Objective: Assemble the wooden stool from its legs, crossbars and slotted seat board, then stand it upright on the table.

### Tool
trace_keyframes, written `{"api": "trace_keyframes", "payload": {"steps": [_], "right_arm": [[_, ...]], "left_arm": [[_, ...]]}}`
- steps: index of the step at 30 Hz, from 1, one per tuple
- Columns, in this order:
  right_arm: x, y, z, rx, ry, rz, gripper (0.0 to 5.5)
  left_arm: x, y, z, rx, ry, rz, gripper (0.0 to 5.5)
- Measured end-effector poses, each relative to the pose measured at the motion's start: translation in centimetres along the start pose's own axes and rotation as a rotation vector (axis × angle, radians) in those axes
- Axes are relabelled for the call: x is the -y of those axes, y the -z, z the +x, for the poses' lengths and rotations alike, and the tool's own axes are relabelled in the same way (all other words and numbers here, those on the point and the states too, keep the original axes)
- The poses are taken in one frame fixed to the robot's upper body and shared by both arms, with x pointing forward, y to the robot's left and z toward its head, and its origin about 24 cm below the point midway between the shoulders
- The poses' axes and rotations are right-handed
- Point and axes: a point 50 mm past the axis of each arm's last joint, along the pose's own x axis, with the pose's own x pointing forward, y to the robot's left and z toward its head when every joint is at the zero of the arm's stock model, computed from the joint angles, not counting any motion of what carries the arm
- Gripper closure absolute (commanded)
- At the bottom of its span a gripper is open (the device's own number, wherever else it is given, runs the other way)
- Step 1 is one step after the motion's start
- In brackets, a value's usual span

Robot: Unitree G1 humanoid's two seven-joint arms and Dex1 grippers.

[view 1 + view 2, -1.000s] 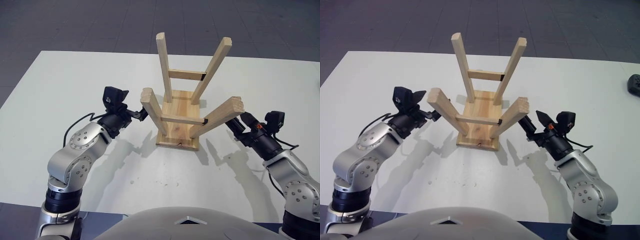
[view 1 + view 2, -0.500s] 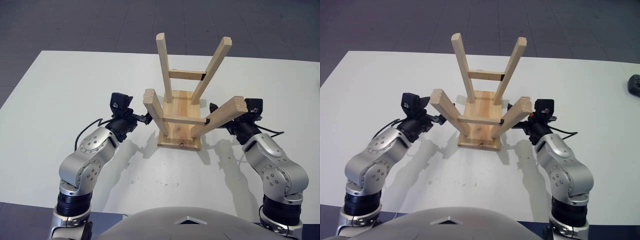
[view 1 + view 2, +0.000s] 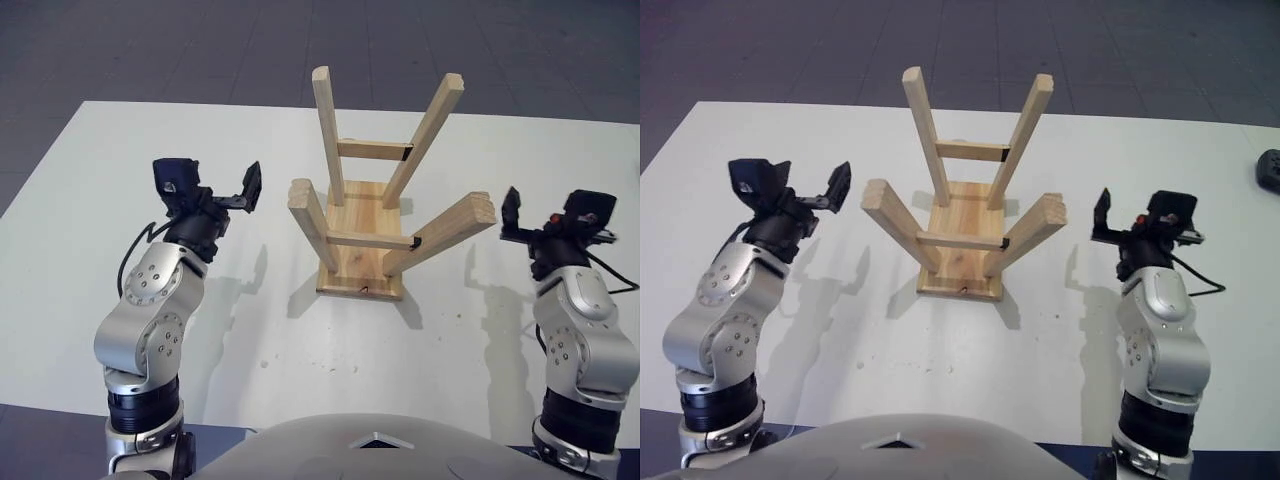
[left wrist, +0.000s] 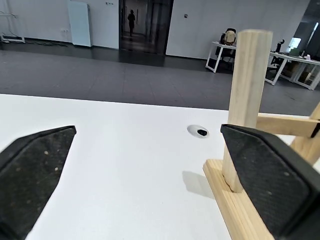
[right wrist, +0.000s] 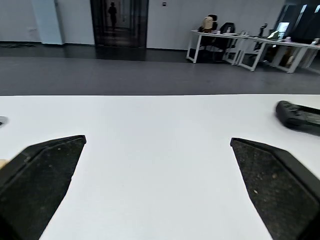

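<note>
The stool (image 3: pixel 365 240) sits upside down on the tabletop (image 3: pixel 150 130), legs pointing up, directly between our tools. The left tool (image 4: pixel 148 130) and the right tool (image 5: pixel 157 140) are both spread apart, each beside a near leg, touching nothing

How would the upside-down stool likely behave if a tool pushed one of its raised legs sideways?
The stool is probably rigid: crossbars tie its legs in pairs. It rests flat on its seat board, so a low push likely slides it across the smooth table. A push near a splayed leg's top may tip it instead.
</note>
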Motion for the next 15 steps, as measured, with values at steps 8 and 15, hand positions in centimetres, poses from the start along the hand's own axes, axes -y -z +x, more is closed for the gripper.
{"api": "trace_keyframes", "payload": {"steps": [8, 15], "right_arm": [[-8.6, 0.0, -4.3, -0.237, -0.517, 0.151, 0.1], [-7.7, -2.0, -3.5, -0.228, -0.524, 0.086, 0.1]], "left_arm": [[4.5, 1.1, -1.2, -0.102, 0.223, 0.004, 0.11], [5.0, 0.3, -1.5, -0.111, 0.318, 0.032, 0.11]]}}
